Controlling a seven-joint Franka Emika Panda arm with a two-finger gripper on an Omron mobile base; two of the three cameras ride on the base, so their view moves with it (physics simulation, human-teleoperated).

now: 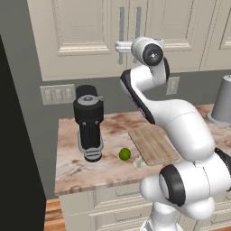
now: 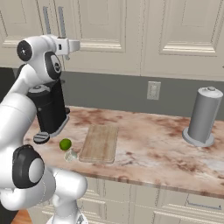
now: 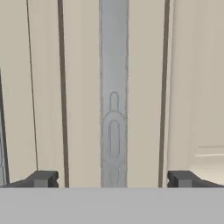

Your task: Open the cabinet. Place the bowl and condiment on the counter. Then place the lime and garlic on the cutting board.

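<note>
Cabinet (image 1: 85,36): cream wall unit above the counter, both raised-panel doors closed. Two long vertical metal bar handles side by side at the meeting edges; the handle (image 3: 113,94) in the hand view runs straight up the middle of the frame, seen close

Gripper (image 3: 113,179): raised to the lower end of the handles, aimed squarely at the door. Fingers (image 3: 42,178) spread wide, one on either side of the bar with clear space to each, holding nothing. Judged: spread this way so the bar can pass between the tips before they close, the first step of opening the door

Counter (image 2: 153,135): pinkish-brown veined marble slab below the cabinet

Cutting board (image 2: 99,143): light wood, flat near the front edge of the counter, nothing on it; judged to be the waiting destination

Lime (image 1: 124,154): bright green, on the marble just beside the board, not on it

Garlic (image 1: 139,163): pale bulb near the counter's front edge, close to the lime and the board's corner

Coffee machine (image 1: 89,122): black, standing on the counter on the lime's far side from the board

Grey canister (image 2: 202,116): upright on a round base, well apart from the board

Bowl and condiment: presumably behind the closed doors; cannot tell
</note>
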